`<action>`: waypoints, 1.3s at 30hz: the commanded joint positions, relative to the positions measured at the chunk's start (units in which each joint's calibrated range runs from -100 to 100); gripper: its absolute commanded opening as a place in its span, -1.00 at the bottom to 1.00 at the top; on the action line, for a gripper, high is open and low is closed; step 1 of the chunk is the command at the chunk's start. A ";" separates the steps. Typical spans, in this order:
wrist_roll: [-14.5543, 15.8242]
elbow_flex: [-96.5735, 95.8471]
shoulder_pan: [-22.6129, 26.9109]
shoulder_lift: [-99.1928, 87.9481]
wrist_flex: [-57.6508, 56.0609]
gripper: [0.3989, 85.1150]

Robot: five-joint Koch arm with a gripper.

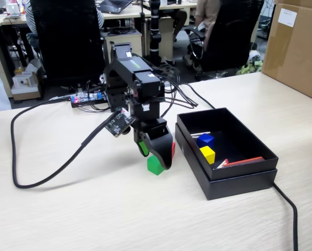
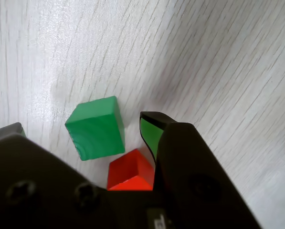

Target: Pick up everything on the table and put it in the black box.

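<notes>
Wrist view: green cube [image 2: 95, 128] on the table [image 2: 218, 62], tilted; red cube [image 2: 131, 172] just below-right of the green cube, close beside it. Gripper [image 2: 82, 125] jaws spread, black finger [image 2: 154, 131] right of the green cube.

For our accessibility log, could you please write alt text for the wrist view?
The open gripper hovers over a green cube on the pale wood-grain table, with a red cube just beside the green one, apart from it and next to the green-padded jaw.
</notes>
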 commanded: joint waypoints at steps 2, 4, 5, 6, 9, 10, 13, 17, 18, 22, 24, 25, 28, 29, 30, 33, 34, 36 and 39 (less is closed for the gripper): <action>0.20 5.83 0.54 1.63 -0.16 -0.01; 0.34 6.55 0.78 3.35 -0.16 -0.01; 0.59 6.83 0.88 3.69 -0.16 -0.01; 0.78 7.10 0.93 4.15 -0.16 -0.01; 1.81 7.73 1.27 5.18 -0.16 -0.29; 2.05 7.91 1.32 5.18 -0.16 -0.40; 2.69 7.91 1.32 3.69 -0.16 -0.63; 2.78 6.74 1.22 -2.50 -0.16 -0.71; 2.78 6.37 1.27 -5.14 -0.16 -0.71; 3.08 6.19 2.83 -18.68 -0.34 -0.71; 3.27 7.91 4.30 -23.39 -0.34 -0.71; 3.52 9.09 5.18 -24.54 -0.34 -0.71; 4.88 12.36 8.74 -25.45 -0.34 -0.71; 5.71 12.99 10.01 -24.54 -0.34 -0.71; 6.20 13.72 10.79 -23.16 -0.34 -0.71; 8.30 17.34 12.94 -15.13 -0.25 -0.71; 8.64 18.70 13.28 -12.72 -0.25 -0.71; 9.28 22.06 13.77 -7.21 -0.25 -0.71; 9.77 26.14 14.07 -0.32 0.18 -0.71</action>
